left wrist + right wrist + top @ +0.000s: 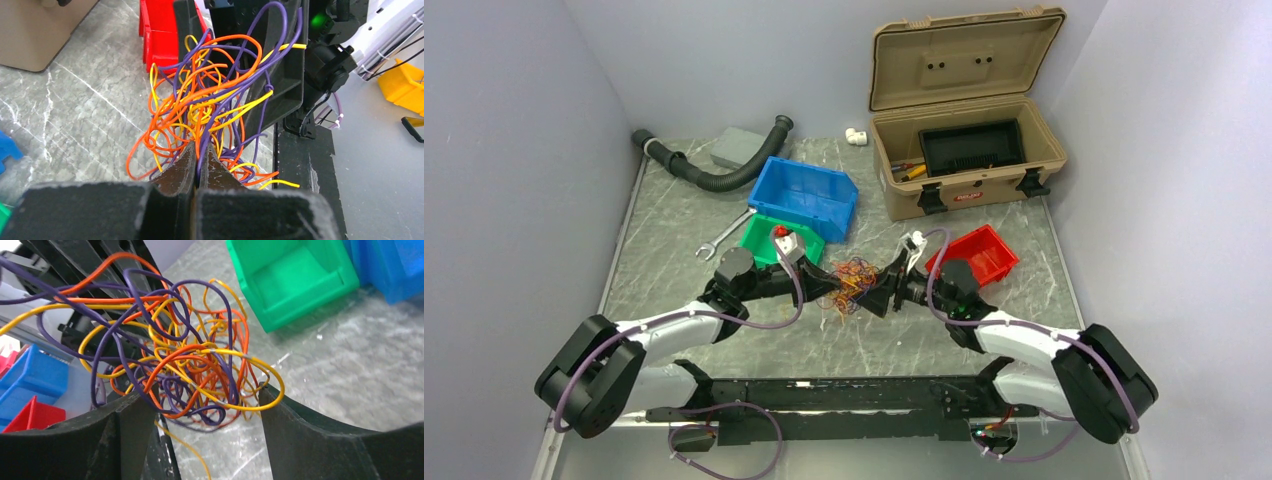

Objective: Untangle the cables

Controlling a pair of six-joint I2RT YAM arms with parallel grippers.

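Left gripper [196,150] pinches tight on the cables [210,95], just right of the green bin [759,242]; right gripper [202,392] holds jaws wide apart, tangle between them.

— We are seeing white shells on both arms beyond the black base rail [844,408], are we not?
— We are. The left arm [669,330] and right arm [1024,335] are showing white links between bulky black joints, and each is trailing a thin purple cable [764,326].
— And the left gripper [196,150]?
— We are looking at matte black, wedge-shaped fingers [177,170] with scuffed, dusty edges.
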